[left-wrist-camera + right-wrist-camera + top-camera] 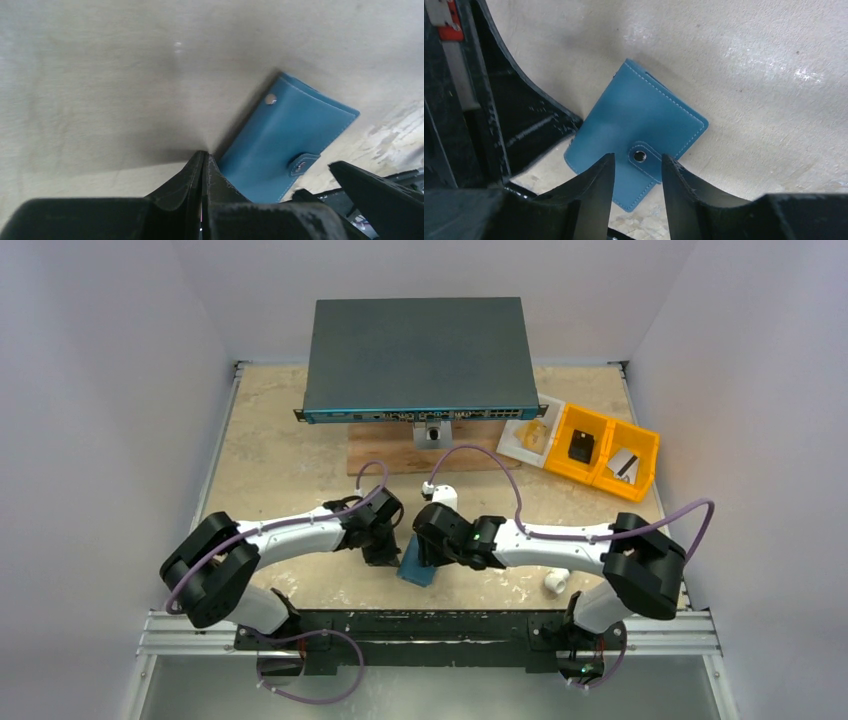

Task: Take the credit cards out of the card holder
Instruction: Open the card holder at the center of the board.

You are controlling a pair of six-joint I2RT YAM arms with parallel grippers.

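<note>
1. The left claw (pixel 202 161) has its fingers pressed together with nothing visible between them. Its tips are down at the counter (pixel 100 75) and touch the wallet's edge. From above, it sits at about 10 o'clock from the wallet.
2. The wallet (pixel 644 115) lies flat at 6 o'clock on the counter, between the two claws. It is folded shut with its snap tab (pixel 647 161) fastened. No cards show, so they are presumably inside.
3. On handling, the wallet looks light and thin, with a soft, smooth skin that bends rather than resists.
   - It will probably skate across the counter if pushed from one side, so one claw should pin it while the other works.
   - Lying flat, its body offers little to pinch. The tab is the only raised lip and the natural place to take hold and pop it open.
   - The cards are likely stiff, slick and thin, and best pinched by an exposed edge once the fold is open.
4. The right claw (pixel 638 158) has its fingers apart, one on either side of the tab and not closed on it. From above, it sits at about 1 o'clock from the wallet.
</note>
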